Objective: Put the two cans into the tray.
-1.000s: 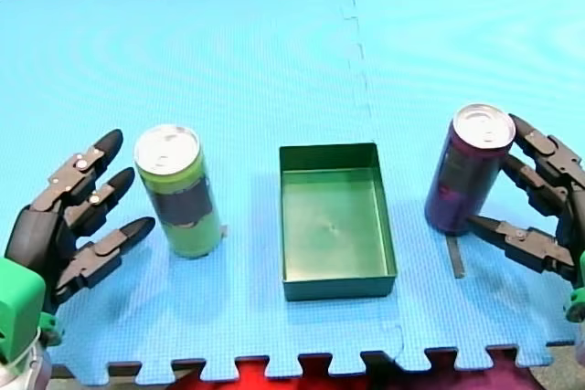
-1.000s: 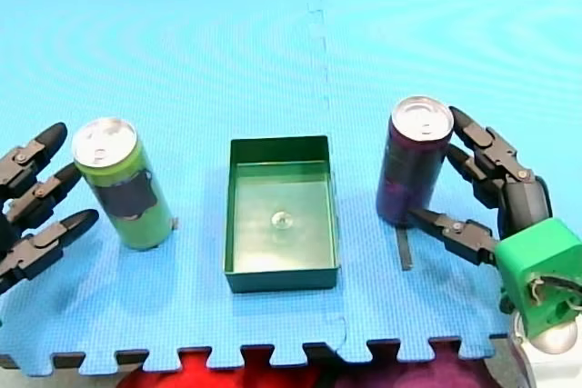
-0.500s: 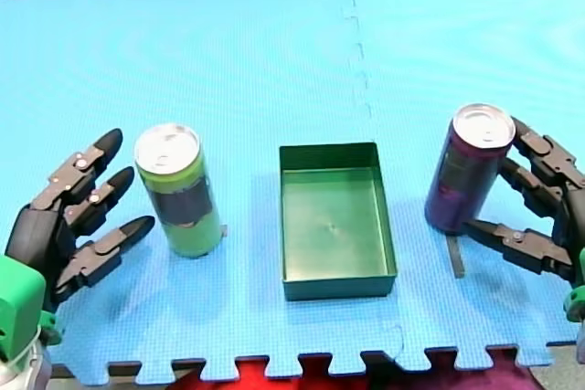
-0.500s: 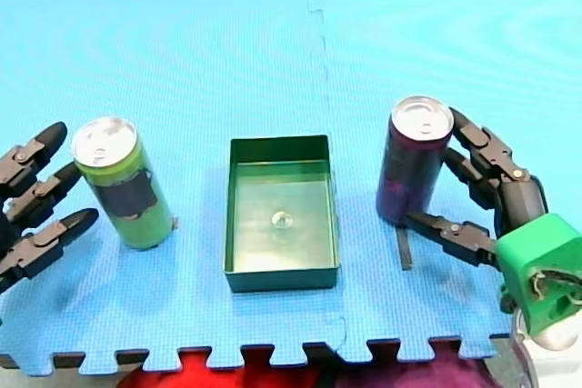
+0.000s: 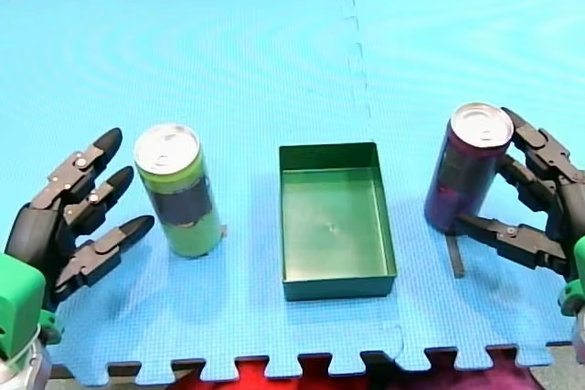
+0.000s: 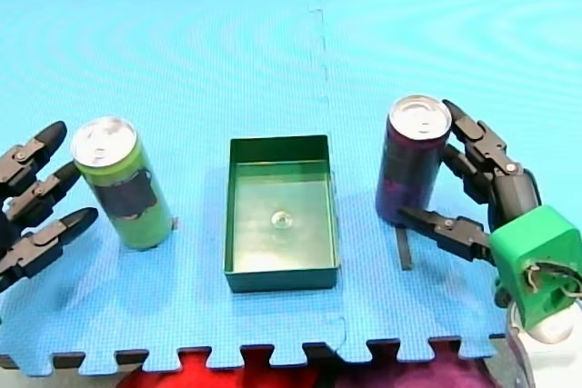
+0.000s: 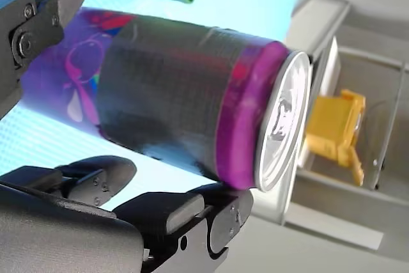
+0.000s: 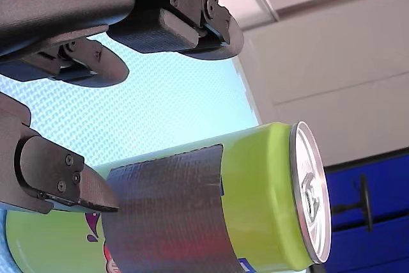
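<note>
A lime-green can (image 5: 178,194) with a dark label stands upright on the blue mat, left of a dark green tray (image 5: 338,288) that has nothing in it. My left hand (image 5: 128,184) is just left of this can, a small gap away, holding nothing. The second wrist view has the green can (image 8: 192,215) beyond that hand's lowest finger, untouched. A purple can (image 5: 466,175) stands upright right of the tray. My right hand (image 5: 494,171) wraps it: upper fingers (image 5: 530,143) at its top rim, thumb at its base. The first wrist view shows the purple can (image 7: 172,87) lying against the fingers.
The blue foam mat (image 5: 274,61) stretches open behind the cans and tray. Its jigsaw front edge (image 5: 302,363) runs just in front of the tray, with red beyond it. A short dark strip (image 5: 454,258) lies on the mat by the purple can's base.
My right hand's fingers and thumb have drawn in against the purple can. The left hand, the green can and the tray have not moved.
</note>
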Controlling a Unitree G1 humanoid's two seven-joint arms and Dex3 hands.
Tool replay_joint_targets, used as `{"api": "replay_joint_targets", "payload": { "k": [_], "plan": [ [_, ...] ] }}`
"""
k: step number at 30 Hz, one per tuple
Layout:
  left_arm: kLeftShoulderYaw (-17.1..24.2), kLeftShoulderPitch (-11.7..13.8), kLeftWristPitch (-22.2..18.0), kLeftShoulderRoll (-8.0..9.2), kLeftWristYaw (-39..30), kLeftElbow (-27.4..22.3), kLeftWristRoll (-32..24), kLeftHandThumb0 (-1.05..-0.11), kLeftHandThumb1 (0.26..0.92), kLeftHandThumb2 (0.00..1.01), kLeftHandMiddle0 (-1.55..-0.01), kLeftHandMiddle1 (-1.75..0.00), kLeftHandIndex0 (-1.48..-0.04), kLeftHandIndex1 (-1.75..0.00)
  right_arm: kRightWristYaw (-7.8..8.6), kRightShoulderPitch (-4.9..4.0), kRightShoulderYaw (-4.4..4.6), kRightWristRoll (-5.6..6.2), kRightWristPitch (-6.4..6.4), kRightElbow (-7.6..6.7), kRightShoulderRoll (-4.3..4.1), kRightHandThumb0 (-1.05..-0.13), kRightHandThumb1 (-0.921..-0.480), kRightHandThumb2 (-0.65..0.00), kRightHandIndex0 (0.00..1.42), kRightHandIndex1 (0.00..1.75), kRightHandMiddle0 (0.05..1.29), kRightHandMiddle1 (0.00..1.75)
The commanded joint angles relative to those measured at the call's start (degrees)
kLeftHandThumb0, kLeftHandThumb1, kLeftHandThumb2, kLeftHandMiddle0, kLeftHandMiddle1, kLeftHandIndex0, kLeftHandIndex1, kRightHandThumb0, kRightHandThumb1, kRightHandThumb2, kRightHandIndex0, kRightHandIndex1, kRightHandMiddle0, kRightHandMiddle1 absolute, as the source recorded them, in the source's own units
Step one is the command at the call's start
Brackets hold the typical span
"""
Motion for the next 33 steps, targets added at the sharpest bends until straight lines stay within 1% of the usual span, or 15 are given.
{"api": "replay_joint_targets", "payload": {
  "k": [1,5,7,9,11,14,19,24,28,31,33],
  "plan": [
    [0.2,0.1,0.2,0.50,-0.1,-0.2,-0.2,-1.048,0.835,0.00,-0.45,0.00,-0.41,0.00,0.46,-0.54,-0.37,0.97,-0.16,0.53,0.26,-0.636,-0.614,0.000,0.49,0.00,0.40,0.00],
    [0.4,0.1,0.4,0.76,-0.4,-0.4,-0.4,-1.048,0.836,0.00,-0.45,0.00,-0.41,0.00,1.99,-1.09,-1.03,2.95,-0.17,1.48,1.13,-0.633,-0.614,0.000,0.50,0.00,0.40,0.00],
    [0.5,0.2,0.5,0.89,-0.6,-0.4,-0.6,-1.048,0.837,0.00,-0.45,0.00,-0.41,0.00,2.47,-1.38,-1.30,3.51,-0.31,2.02,1.45,-0.633,-0.614,0.000,0.50,0.00,0.40,0.00],
    [0.7,0.2,0.6,1.05,-0.9,-0.5,-0.8,-1.048,0.839,0.00,-0.45,0.00,-0.41,0.00,2.81,-1.80,-1.56,3.99,-0.58,2.90,1.77,-0.635,-0.614,0.000,0.50,0.01,0.41,0.00],
    [0.8,0.2,0.7,1.18,-1.2,-0.5,-0.9,-1.048,0.840,0.00,-0.45,0.00,-0.41,0.00,3.32,-2.31,-1.88,4.57,-1.06,3.91,2.12,-0.639,-0.614,0.000,0.51,0.01,0.41,0.00],
    [0.9,0.3,0.7,1.36,-1.5,-0.5,-1.1,-1.048,0.841,0.00,-0.46,0.00,-0.40,0.00,4.05,-2.82,-2.20,5.06,-2.27,5.24,2.48,-0.646,-0.615,0.000,0.52,0.01,0.42,0.01],
    [1.0,0.3,0.7,1.54,-1.8,-0.5,-1.2,-1.048,0.842,0.00,-0.46,0.00,-0.40,0.00,4.28,-3.69,-2.47,5.02,-3.85,6.99,2.94,-0.658,-0.617,-0.001,0.53,0.01,0.44,0.01],
    [1.1,0.3,0.8,1.69,-2.0,-0.5,-1.3,-1.048,0.841,0.00,-0.46,0.00,-0.40,0.00,3.94,-4.22,-2.53,4.56,-4.91,8.38,2.97,-0.674,-0.620,-0.001,0.54,0.01,0.45,0.01],
    [1.1,0.2,0.8,1.77,-2.2,-0.4,-1.4,-1.048,0.840,0.00,-0.46,0.00,-0.40,0.00,3.58,-4.48,-2.47,3.96,-5.22,8.92,2.80,-0.687,-0.621,-0.001,0.55,0.01,0.46,0.01],
    [1.3,0.2,0.7,1.84,-2.6,-0.3,-1.6,-1.048,0.840,0.00,-0.46,0.00,-0.40,0.00,2.80,-4.50,-2.12,3.05,-5.08,8.97,2.69,-0.699,-0.623,-0.002,0.55,0.01,0.46,0.01],
    [1.4,0.2,0.7,1.83,-2.9,-0.3,-1.8,-1.048,0.840,0.00,-0.46,0.00,-0.40,0.00,2.43,-4.53,-1.98,2.67,-4.83,8.94,2.65,-0.706,-0.624,-0.002,0.55,0.01,0.46,0.01]
  ]
}}
